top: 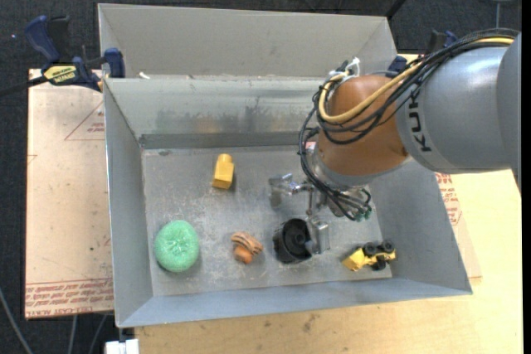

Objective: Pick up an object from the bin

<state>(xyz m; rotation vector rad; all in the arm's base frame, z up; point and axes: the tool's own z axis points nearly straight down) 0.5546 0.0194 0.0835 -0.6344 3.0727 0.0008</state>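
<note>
Camera view from above: a grey metal bin point(124, 195) is seen with 5 small things spread over its floor. The arm point(465, 112) is brought in from the view's right, with its thick grey link bent down over the right rim. Its orange wrist cover point(365, 124), wrapped in yellow and black cables, is held above the right half of the floor. The gripper point(314, 220) is pointed down below that cover, low over the near right part of the floor. Whether it is open or closed cannot be told, and nothing can be made out in its hold. A black round thing point(290, 243) lies just beside the gripper, on the view's left of it. A yellow and black toy point(369, 257) lies near, to the right. A small brown and orange thing point(245, 247) is set left of the black one. A green ball point(177, 245) lies further left, and a yellow block point(222, 172) lies toward the far wall, well apart.
</note>
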